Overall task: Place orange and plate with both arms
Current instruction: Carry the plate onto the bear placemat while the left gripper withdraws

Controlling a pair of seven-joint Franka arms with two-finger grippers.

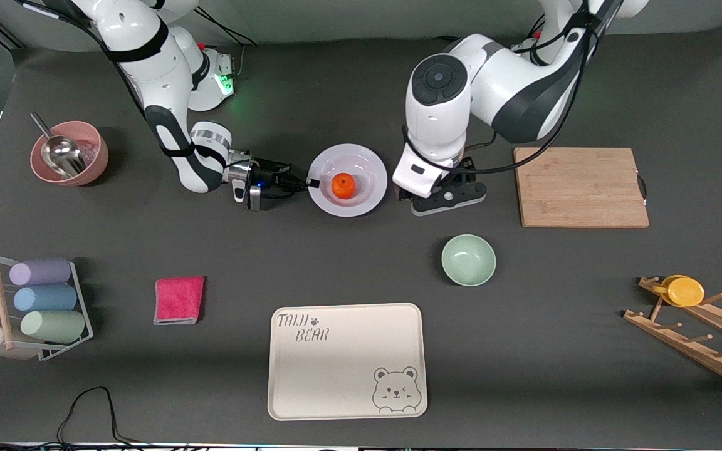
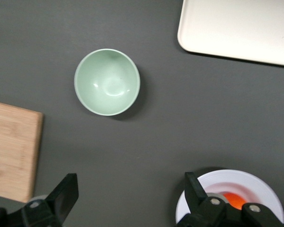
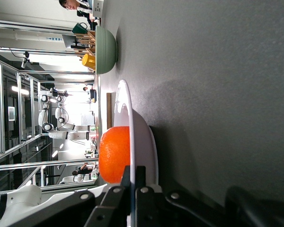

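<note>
The white plate point(image 1: 367, 166) lies mid-table with the orange point(image 1: 343, 185) in its middle. My right gripper point(image 1: 311, 183) is shut on the plate's rim at the edge toward the right arm's end. In the right wrist view the fingers point(image 3: 134, 172) pinch the thin rim point(image 3: 142, 137), with the orange point(image 3: 114, 153) just past them. My left gripper point(image 1: 445, 197) is high over the table beside the plate, toward the cutting board. It is open and empty point(image 2: 130, 182). The plate point(image 2: 255, 182) and orange point(image 2: 234, 199) show by one of its fingers.
A pale green bowl point(image 1: 468, 259) stands nearer the camera than the left gripper. A cream bear tray point(image 1: 346, 360) lies at the front edge. A wooden cutting board point(image 1: 580, 186) lies toward the left arm's end. A pink bowl with a scoop point(image 1: 69, 153), a red cloth point(image 1: 178, 300) and a cup rack point(image 1: 41, 307) are toward the right arm's end.
</note>
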